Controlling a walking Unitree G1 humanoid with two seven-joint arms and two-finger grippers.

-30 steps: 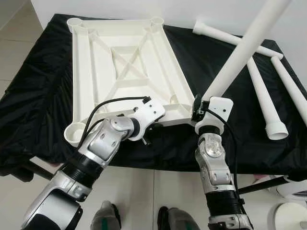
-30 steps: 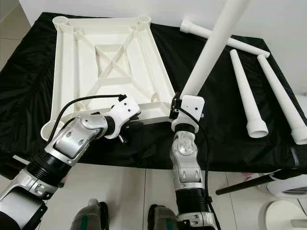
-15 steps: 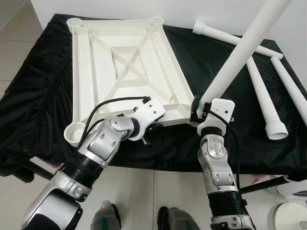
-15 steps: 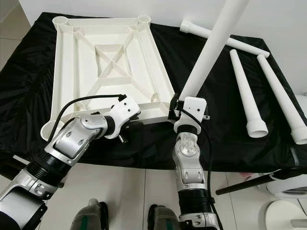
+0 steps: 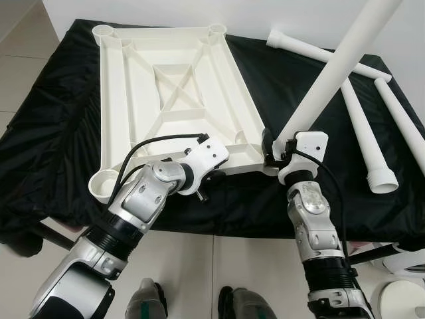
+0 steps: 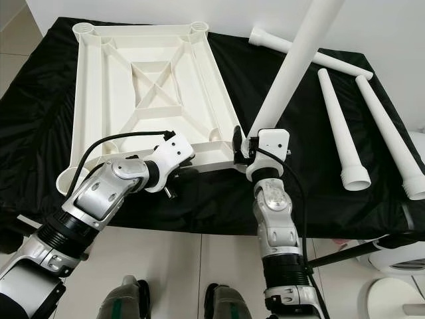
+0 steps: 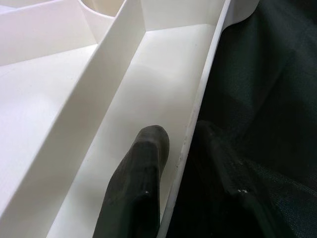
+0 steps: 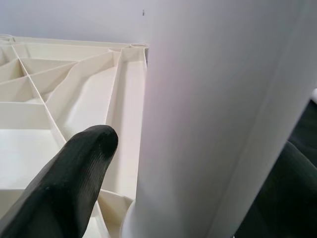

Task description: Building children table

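Nearest, left gripper (image 5: 226, 174) clamped over the front rim of the upside-down tabletop (image 5: 174, 100), one finger (image 7: 136, 191) inside the rim and one outside, probably to keep it from sliding. Beside it, right gripper (image 5: 272, 147) closed on the raised leg (image 5: 339, 63), its foot at the near right corner socket, seemingly being seated. Farther, three spare legs (image 5: 362, 129) on black cloth (image 5: 53, 133), white wall (image 5: 265, 13) behind.
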